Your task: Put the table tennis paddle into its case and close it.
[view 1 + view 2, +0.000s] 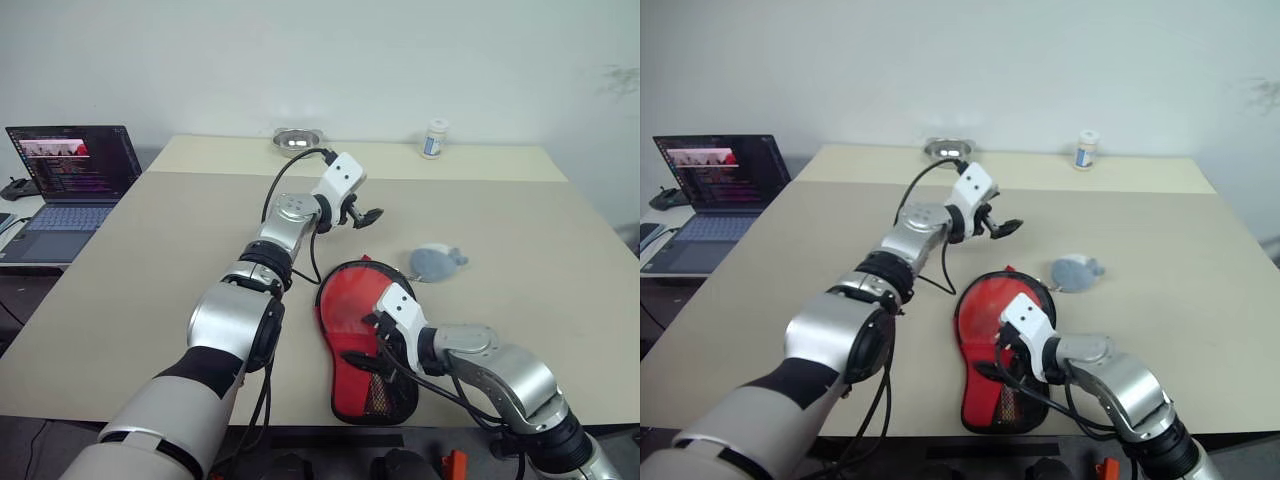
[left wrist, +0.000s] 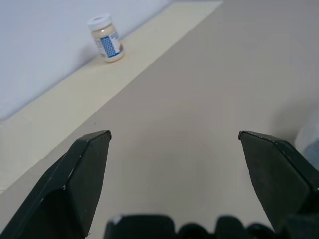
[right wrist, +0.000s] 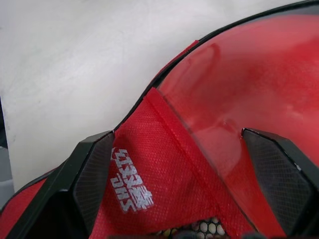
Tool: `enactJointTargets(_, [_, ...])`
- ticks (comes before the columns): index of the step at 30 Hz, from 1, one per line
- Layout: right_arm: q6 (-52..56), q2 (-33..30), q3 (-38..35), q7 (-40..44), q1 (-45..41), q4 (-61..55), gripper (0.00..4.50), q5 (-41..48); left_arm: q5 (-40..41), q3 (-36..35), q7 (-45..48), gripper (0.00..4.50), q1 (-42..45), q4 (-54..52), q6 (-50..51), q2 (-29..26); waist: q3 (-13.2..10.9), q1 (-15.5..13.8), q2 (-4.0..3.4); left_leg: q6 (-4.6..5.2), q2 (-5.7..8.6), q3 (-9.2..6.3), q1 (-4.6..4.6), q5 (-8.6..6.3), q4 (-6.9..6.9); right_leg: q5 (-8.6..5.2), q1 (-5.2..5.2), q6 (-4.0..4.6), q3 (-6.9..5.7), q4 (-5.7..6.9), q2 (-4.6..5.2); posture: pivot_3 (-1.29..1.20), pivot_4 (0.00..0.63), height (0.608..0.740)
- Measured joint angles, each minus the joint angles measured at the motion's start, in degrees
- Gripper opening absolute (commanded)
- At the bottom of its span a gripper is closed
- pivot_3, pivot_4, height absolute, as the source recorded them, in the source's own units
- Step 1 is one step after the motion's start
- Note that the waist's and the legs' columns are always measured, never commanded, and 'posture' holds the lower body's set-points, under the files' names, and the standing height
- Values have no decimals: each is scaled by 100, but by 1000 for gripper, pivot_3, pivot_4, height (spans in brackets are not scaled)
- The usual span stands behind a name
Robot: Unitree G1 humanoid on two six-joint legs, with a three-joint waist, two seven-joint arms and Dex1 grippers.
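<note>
The black case (image 1: pixel 352 385) lies flat near the table's front edge, its narrow mesh end toward me. The paddle (image 1: pixel 350 300) lies inside it, its red face showing through the clear side. A red fabric patch (image 3: pixel 149 169) with white lettering sits where the case narrows. My right gripper (image 1: pixel 368 345) hovers open just over that patch, one finger (image 3: pixel 92 164) on each side, holding nothing. My left gripper (image 1: pixel 366 215) is raised above the bare table beyond the case's round end, open and empty, its fingers (image 2: pixel 87 169) spread wide.
A small grey round object (image 1: pixel 437 262) lies right of the case. A white jar (image 1: pixel 434 138) and a metal dish (image 1: pixel 297 139) stand at the table's far edge. An open laptop (image 1: pixel 70 185) sits on a side desk at the left.
</note>
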State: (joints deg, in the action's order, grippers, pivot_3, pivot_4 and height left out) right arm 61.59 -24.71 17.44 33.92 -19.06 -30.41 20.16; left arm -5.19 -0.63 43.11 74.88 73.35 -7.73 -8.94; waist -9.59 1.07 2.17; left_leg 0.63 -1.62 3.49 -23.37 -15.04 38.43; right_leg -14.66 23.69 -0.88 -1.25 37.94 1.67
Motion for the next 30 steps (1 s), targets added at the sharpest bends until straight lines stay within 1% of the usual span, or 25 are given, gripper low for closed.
enactJointTargets(1, [136,-65,-134,42,-3,-158,4500,140,88,-15,286,4473,-104,-98,24,-8,0,-3,0,-1,1,-1,-18,1,7,9,14,14,-1,1,2,0,150,740])
enactJointTargets(3, [526,-383,-655,300,-40,-734,4500,690,313,21,1273,4473,-528,-568,86,-84,-6,-5,-9,-3,-2,-3,-59,2,29,11,47,17,-2,10,-1,0,150,740])
enactJointTargets(5, [785,-733,-1196,516,-159,-1211,4500,1144,444,109,2106,4473,-995,-982,250,-270,-13,12,-14,-2,-6,-4,-58,1,28,11,48,17,-3,8,-1,0,150,740])
enactJointTargets(8, [946,-1153,-1776,643,-253,-1546,4500,1556,599,276,2916,4473,-1538,-1746,620,-554,-21,32,-13,-1,-17,-16,-57,0,27,10,47,19,-9,12,0,0,150,740])
enactJointTargets(11, [1028,-1412,-2103,652,-253,-1617,4500,1811,762,428,3394,4473,-1930,-2592,938,-751,-22,27,-14,-1,-17,-21,-55,0,28,10,43,20,-13,17,0,0,150,740])
enactJointTargets(14, [1012,-1625,-2363,612,-253,-1612,4500,1945,803,676,3539,4473,-2212,-3096,1099,-727,-22,14,-14,0,-7,-19,-55,0,34,11,38,17,-10,16,0,0,150,740])
enactJointTargets(17, [825,-1948,-2474,605,-199,-1463,4500,1894,795,918,3619,4473,-2453,-3229,1075,-674,-22,-11,-14,2,0,-10,-55,0,40,16,38,9,-2,13,-2,0,150,740])
enactJointTargets(18, [692,-2074,-2470,601,-181,-1357,4500,1797,774,977,3605,4473,-2495,-3194,1029,-623,-23,-19,-13,3,2,-10,-56,0,42,17,38,7,-1,13,-3,0,150,740])
enactJointTargets(20, [112,-2384,-2318,527,-209,-865,4500,1272,636,1128,3357,4473,-2497,-2915,763,-440,-22,-71,-12,5,4,-4,-54,0,45,18,37,4,5,10,-4,0,150,740])
enactJointTargets(25, [-932,-2338,-1830,339,-561,499,4500,401,415,1259,2926,4473,-2276,-2143,293,-236,-20,-87,-15,8,-5,-1,-48,3,46,21,39,5,14,16,-24,0,150,740])
enactJointTargets(30, [-1710,-2144,-1460,453,-995,1746,4500,-118,356,1268,2737,4473,-2166,-1848,11,-69,-17,-95,-21,9,-7,4,-48,3,46,23,39,8,20,14,-27,0,150,740])
